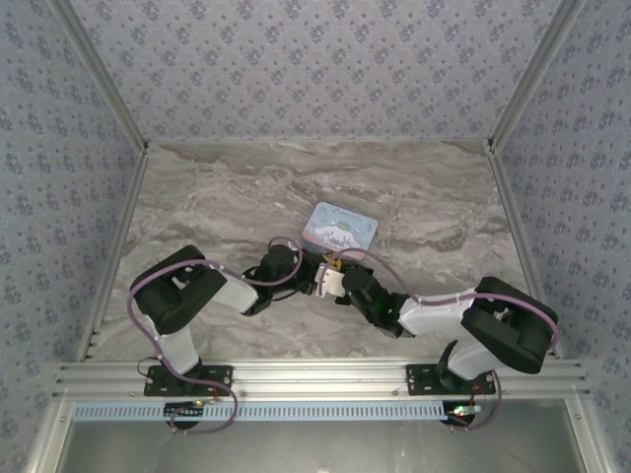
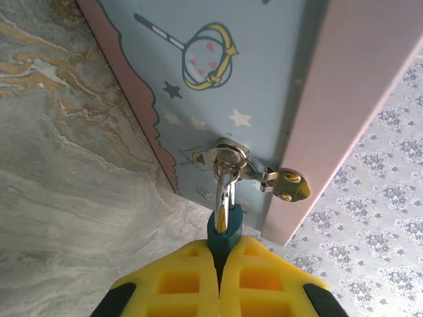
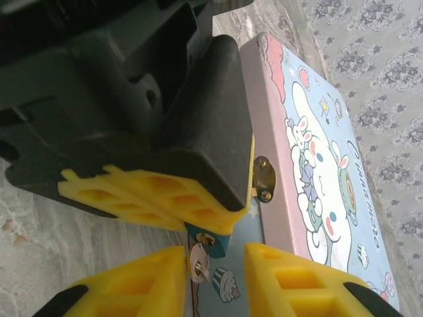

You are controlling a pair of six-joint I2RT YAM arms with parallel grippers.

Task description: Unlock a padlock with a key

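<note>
The tiny teal padlock (image 2: 225, 231) hangs by its silvery shackle (image 2: 227, 188) from the hasp on the front of the light-blue cartoon tin (image 2: 264, 72). My left gripper (image 2: 221, 264) is shut on the padlock's body. In the right wrist view the padlock (image 3: 217, 239) pokes out under the left gripper's yellow fingers (image 3: 152, 198), keyhole facing me. A small silvery key (image 3: 198, 261) sticks out of that keyhole. My right gripper (image 3: 215, 284) stands open around the key's head, which rests against one finger (image 3: 142, 284). Both grippers meet at the tin's near edge (image 1: 325, 268).
The tin (image 1: 340, 225) lies on the marble tabletop (image 1: 217, 197) near its middle. A brass hinge plate (image 2: 289, 185) sits on the tin's pink side. Patterned walls close in the table on the left, the back and the right.
</note>
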